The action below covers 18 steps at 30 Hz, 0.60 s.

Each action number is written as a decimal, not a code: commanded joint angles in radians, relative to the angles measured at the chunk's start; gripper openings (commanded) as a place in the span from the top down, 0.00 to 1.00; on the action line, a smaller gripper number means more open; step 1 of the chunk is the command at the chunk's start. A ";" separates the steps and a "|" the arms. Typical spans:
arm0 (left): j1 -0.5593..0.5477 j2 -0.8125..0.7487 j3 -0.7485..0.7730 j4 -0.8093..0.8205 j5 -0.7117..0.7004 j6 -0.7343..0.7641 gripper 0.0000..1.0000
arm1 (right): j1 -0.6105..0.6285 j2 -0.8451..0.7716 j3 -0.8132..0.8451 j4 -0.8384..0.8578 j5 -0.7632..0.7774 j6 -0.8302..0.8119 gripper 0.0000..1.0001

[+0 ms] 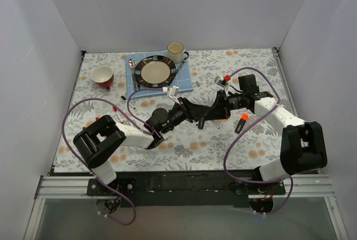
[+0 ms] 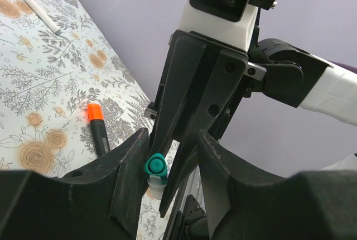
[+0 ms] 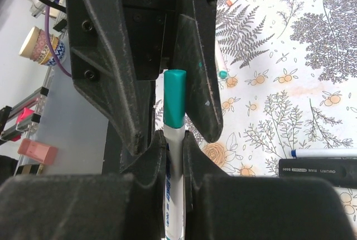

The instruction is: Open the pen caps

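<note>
My right gripper [image 3: 174,152] is shut on the white barrel of a pen [image 3: 173,192], held in the air over the middle of the table. Its teal pen cap [image 3: 174,98] sticks out past my fingertips. My left gripper [image 2: 174,180] faces it head-on, jaws either side of that cap [image 2: 155,166]. The cap rests against one left finger [image 2: 129,180]; a gap separates it from the other finger. In the top view the two grippers, left [image 1: 196,111] and right [image 1: 212,111], meet tip to tip and hide the pen.
A black marker with an orange cap [image 1: 241,123] lies right of the grippers. More pens [image 3: 321,153] lie on the floral cloth. At the back stand a plate [image 1: 146,61], a mug [image 1: 177,52] and a red bowl [image 1: 103,76].
</note>
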 commanded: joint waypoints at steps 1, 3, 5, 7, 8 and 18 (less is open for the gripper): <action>-0.016 0.001 0.037 0.014 -0.042 0.029 0.60 | -0.006 -0.006 -0.005 0.042 -0.004 0.021 0.99; -0.023 0.001 0.042 0.007 -0.059 0.037 0.61 | -0.006 -0.005 -0.008 0.048 -0.002 0.027 0.99; -0.029 0.004 0.037 0.008 -0.073 0.043 0.71 | -0.008 -0.005 -0.009 0.051 -0.001 0.029 0.99; -0.028 0.003 0.034 0.022 -0.073 0.044 0.81 | -0.008 -0.002 -0.010 0.053 -0.001 0.030 0.99; -0.029 0.001 0.035 0.022 -0.074 0.047 0.92 | -0.006 0.001 -0.010 0.051 -0.001 0.030 0.99; -0.026 -0.023 0.051 0.005 -0.142 0.084 1.00 | -0.008 0.004 -0.029 0.054 -0.004 0.029 0.44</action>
